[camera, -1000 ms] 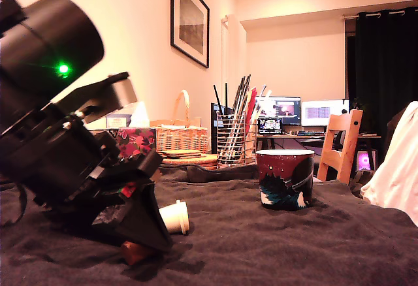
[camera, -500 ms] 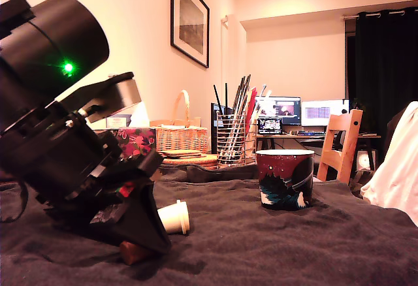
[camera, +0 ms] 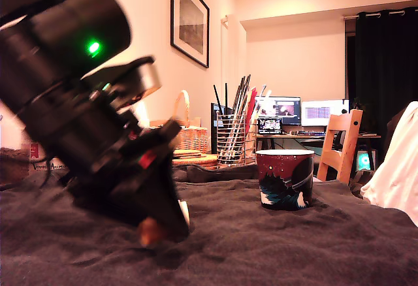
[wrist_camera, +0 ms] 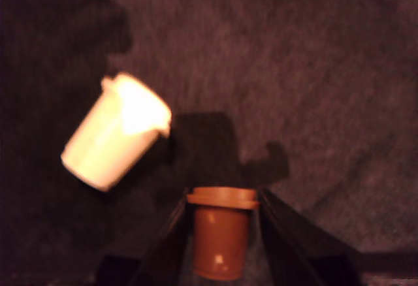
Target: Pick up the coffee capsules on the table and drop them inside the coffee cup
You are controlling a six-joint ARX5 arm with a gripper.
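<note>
My gripper (camera: 160, 229) is shut on the terracotta brown capsule (camera: 151, 232), held just above the dark fuzzy cloth of the table (camera: 294, 247). In the wrist view the brown capsule (wrist_camera: 221, 247) sits rim forward between the two black fingers (wrist_camera: 175, 234) of the gripper (wrist_camera: 222, 200). The cream-white capsule (wrist_camera: 114, 139) lies on its side on the cloth (wrist_camera: 313, 70), close beside the gripper. In the exterior view only a sliver of it (camera: 185, 213) shows behind the fingers. The maroon coffee cup (camera: 285, 179) stands upright to the exterior view's right of the gripper, well apart from it.
Behind the table stand a wire utensil holder (camera: 232, 141) and a wicker basket (camera: 181, 137). A white cloth (camera: 398, 168) hangs at the exterior view's right edge. A wooden chair (camera: 343, 143) and monitors are far back.
The arm has risen and swung toward the exterior view's right, lifting the brown capsule off the cloth. The white capsule is now mostly covered by the gripper.
</note>
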